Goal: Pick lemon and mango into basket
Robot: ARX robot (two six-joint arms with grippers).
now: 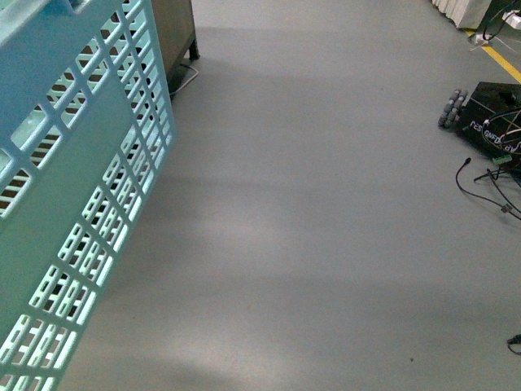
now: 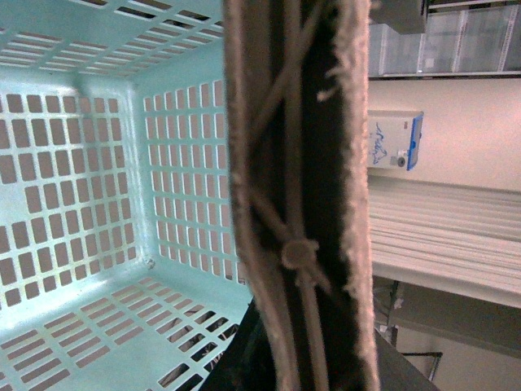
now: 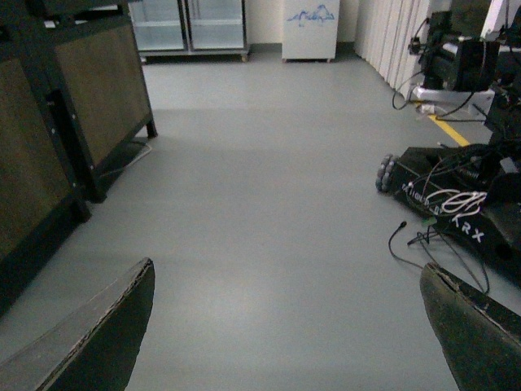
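The light aqua basket (image 1: 73, 204) hangs tilted at the left of the front view, its slotted side toward me. In the left wrist view I look into the basket (image 2: 89, 204), which holds nothing that I can see. My left gripper (image 2: 297, 342) is shut on the basket, and the gripper's brown finger fills the middle of that view. My right gripper (image 3: 289, 326) is open and empty above bare grey floor, with its two dark fingers (image 3: 98, 334) wide apart. The lemon and the mango are out of view.
A dark cabinet (image 3: 89, 98) stands on the floor at the left, also showing in the front view (image 1: 175, 32). A black wheeled robot base (image 3: 456, 204) with loose cables lies at the right (image 1: 492, 114). A yellow floor line (image 1: 501, 61) runs far right.
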